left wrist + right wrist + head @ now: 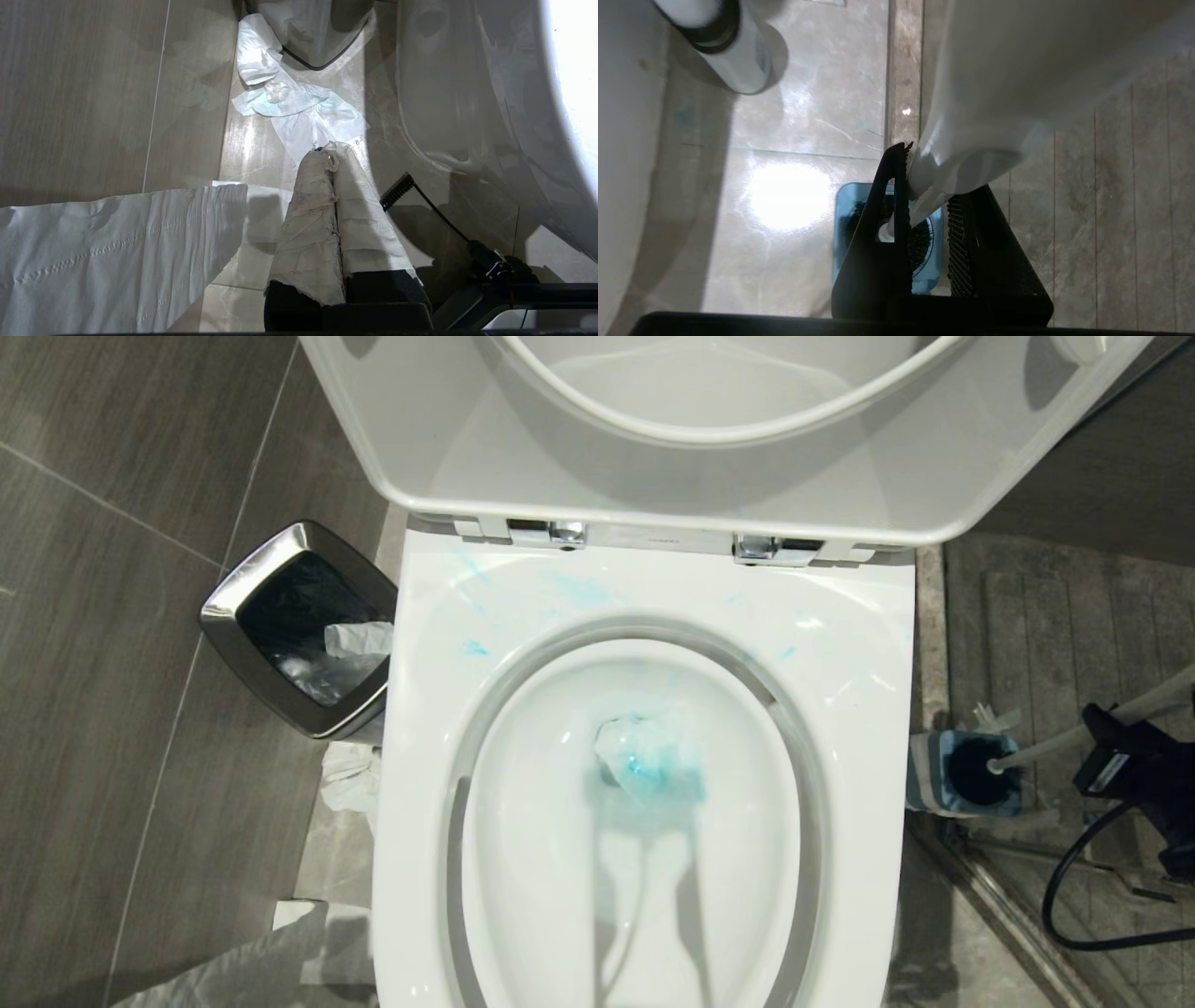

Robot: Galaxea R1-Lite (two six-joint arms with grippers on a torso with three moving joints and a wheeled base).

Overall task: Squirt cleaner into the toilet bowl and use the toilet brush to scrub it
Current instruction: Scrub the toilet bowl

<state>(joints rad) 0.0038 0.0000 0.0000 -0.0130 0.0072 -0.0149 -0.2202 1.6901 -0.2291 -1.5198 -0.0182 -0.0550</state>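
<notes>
Presently: toilet brush [1074, 739] on the floor off the toilet bowl's [420, 784] right edge, head seated in blue holder [934, 784], handle slanting up through right gripper [927, 186], jaws clenched on it (nearer arm). Left gripper [334, 154] parked low, fingers pressed together, empty. Cleaner [653, 770] pooled mid-bowl.

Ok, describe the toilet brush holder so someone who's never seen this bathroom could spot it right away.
Start at the big white toilet bowl and look to the floor beside its right edge. There stands the holder, a small square blue tub with the brush's black bristles inside and the white handle leaning out. The steel bin on the bowl's other side is silver with a black liner.
</notes>
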